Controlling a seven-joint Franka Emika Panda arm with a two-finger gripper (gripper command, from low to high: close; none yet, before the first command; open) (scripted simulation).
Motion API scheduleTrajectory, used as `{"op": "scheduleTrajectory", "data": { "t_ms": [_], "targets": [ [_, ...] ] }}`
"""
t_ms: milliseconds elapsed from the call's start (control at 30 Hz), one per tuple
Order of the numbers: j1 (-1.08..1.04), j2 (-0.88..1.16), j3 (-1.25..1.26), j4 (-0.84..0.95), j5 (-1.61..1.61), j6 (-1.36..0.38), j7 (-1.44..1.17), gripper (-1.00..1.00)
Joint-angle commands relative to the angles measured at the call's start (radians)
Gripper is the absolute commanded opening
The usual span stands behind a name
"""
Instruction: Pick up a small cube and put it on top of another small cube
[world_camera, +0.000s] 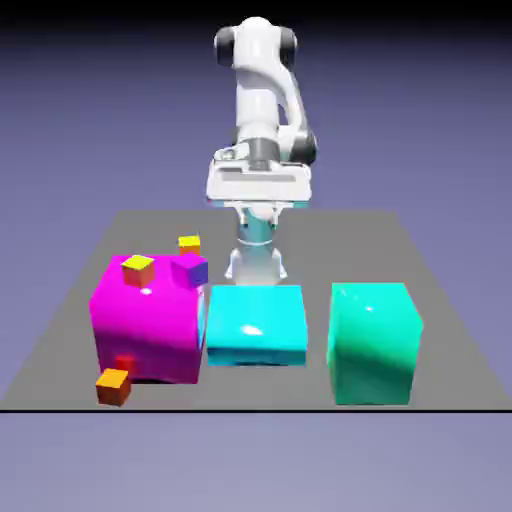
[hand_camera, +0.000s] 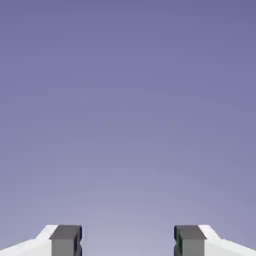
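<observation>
Small cube (world_camera: 114, 385) on table, well apart from open, empty tool (hand_camera: 128, 240).

A glossy white robot arm (world_camera: 262, 95) made of rounded, tube-like segments; dark grey caps sit on both sides of the topmost joint, and another dark grey cap sits at the side of a lower joint; a grey band rings the wrist; below it sits a wide, flat, box-shaped white hand (world_camera: 258, 183) with thin grey lines across its face; the lowest section looks pale, with a bluish tint; in the hand view, the gripper (hand_camera: 128, 241) has two white angular fingers, each ending in a square dark grey pad (hand_camera: 66, 240).
</observation>
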Motion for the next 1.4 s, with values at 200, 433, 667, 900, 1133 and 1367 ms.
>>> {"op": "scheduleTrajectory", "data": {
  "t_ms": [200, 433, 667, 900, 1133, 1367],
  "targets": [
    [0.022, 0.254, -0.139, 0.214, 0.087, -0.211, -0.09, 0.0],
    [0.044, 0.507, -0.278, 0.428, 0.175, -0.422, -0.18, 0.0],
    [0.066, 0.761, -0.416, 0.641, 0.262, -0.634, -0.27, 0.0],
    [0.088, 1.015, -0.555, 0.855, 0.349, -0.845, -0.36, 0.0],
    [0.111, 1.268, -0.694, 1.069, 0.436, -1.056, -0.45, 0.0],
    [0.133, 1.522, -0.833, 1.283, 0.524, -1.267, -0.54, 0.0]
  ]
}}
